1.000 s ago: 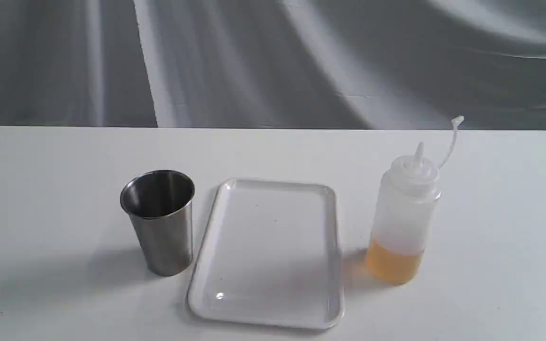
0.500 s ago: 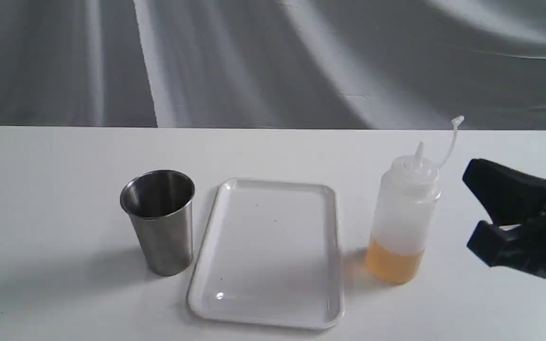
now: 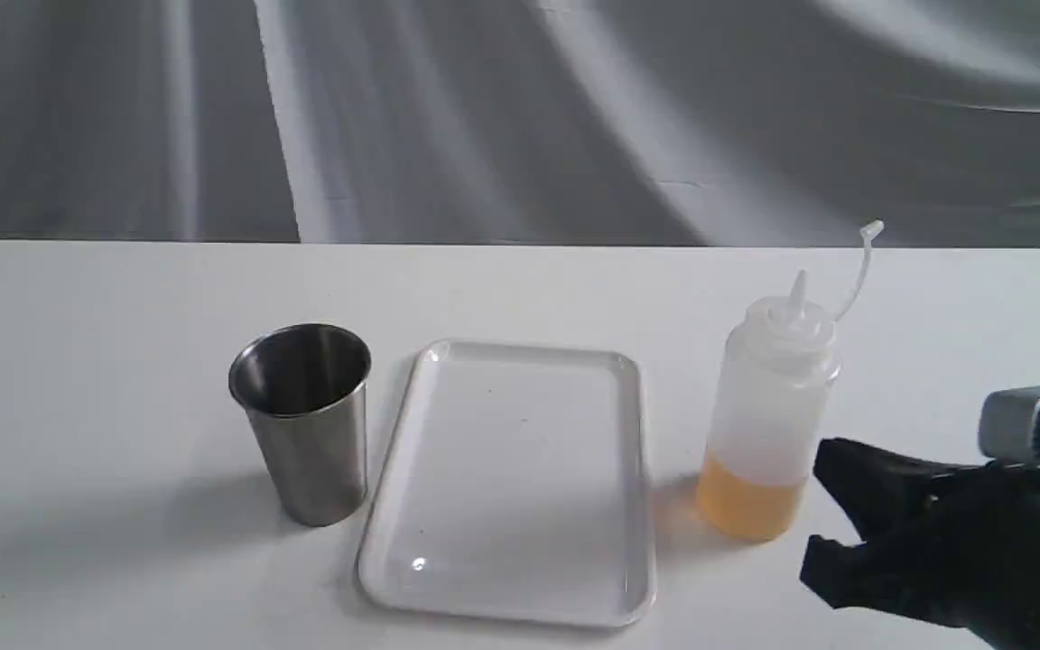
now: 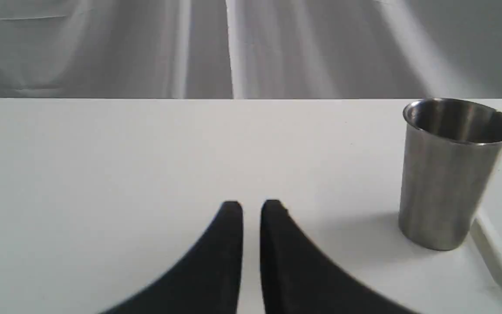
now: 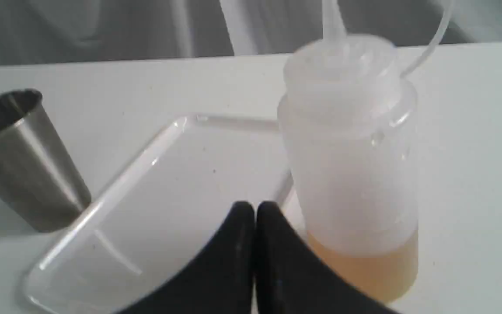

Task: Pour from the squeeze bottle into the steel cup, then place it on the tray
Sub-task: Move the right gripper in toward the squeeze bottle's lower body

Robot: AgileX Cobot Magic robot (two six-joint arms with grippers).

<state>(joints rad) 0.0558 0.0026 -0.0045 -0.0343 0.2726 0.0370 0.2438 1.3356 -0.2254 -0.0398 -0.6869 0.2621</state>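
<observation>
The right gripper (image 3: 831,507) sits low at lower right, fingertips together, empty, just beside the bottle (image 3: 768,424) standing right of the tray (image 3: 506,617). The left gripper (image 4: 251,205), barely parted, holds nothing near the cup (image 4: 449,183).

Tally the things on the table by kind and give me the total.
squeeze bottle: 1
steel cup: 1
tray: 1
Total: 3
</observation>
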